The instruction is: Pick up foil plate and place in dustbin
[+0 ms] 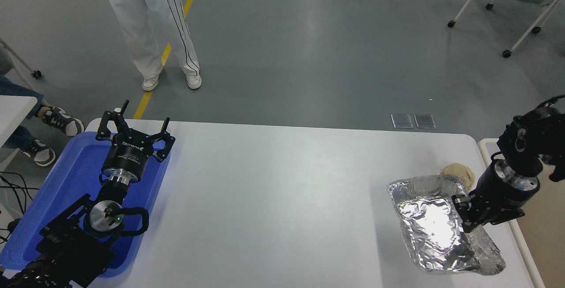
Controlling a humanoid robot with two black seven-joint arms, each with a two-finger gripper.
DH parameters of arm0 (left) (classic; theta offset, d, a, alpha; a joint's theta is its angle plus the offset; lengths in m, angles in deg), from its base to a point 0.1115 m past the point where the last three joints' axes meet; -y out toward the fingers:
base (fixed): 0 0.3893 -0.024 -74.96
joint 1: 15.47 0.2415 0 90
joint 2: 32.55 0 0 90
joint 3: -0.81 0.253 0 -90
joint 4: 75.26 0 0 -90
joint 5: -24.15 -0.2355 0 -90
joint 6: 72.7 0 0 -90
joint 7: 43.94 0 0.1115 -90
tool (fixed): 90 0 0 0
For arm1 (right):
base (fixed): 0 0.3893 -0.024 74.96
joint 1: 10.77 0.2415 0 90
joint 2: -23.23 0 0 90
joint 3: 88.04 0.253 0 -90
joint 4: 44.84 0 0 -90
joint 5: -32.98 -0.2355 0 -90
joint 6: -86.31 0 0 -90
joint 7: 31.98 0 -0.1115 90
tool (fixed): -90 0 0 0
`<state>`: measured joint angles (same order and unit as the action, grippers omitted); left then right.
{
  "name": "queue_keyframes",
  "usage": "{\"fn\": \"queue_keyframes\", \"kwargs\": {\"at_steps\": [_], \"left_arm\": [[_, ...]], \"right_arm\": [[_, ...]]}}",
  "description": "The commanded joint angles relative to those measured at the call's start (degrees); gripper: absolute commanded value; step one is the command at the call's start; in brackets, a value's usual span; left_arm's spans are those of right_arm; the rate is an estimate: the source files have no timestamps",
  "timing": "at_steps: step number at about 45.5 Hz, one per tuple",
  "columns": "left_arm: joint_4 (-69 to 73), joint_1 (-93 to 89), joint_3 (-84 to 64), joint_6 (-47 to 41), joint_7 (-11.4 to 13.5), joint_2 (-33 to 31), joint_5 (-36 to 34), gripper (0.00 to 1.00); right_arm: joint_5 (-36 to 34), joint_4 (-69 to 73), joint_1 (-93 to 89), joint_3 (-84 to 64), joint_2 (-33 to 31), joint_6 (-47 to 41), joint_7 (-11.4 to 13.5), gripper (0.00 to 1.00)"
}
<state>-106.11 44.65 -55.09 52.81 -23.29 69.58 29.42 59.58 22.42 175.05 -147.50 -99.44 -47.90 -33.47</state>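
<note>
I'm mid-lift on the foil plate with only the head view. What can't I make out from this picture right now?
- Right gripper fingertips: hidden against the foil plate, so the grip on its right rim can't be confirmed.
- Paper ball: partly hidden behind the plate's raised far rim.
- Dustbin: cut off by the right edge and covered by the right arm; its inside barely shows.
- Left gripper: parked open over the blue tray.

The white table [273, 191] has rounded corners and a smooth, bare top. A flat blue tray [66, 186] lies on its left end, overhanging the edge. Far from the tray, at the opposite end, a crumpled tan paper ball [459, 172] sits on the top, partly hidden behind the foil plate [430, 221].
</note>
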Motion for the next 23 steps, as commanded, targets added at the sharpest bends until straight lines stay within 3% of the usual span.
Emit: {"fn": "queue_keyframes", "kwargs": {"at_steps": [1,23], "left_arm": [[0.0,0.0,0.0,0.0,-0.1,0.0,0.0,1.0],[0.0,-0.1,0.0,0.0,-0.1,0.0,-0.1,1.0]], "right_arm": [[-0.4,2.0,8.3,-2.2,-1.8,-0.8,-0.1,0.0],[-2.1,5.7,26.5,-11.6,-1.8,-0.8,-0.2,0.0]]}}
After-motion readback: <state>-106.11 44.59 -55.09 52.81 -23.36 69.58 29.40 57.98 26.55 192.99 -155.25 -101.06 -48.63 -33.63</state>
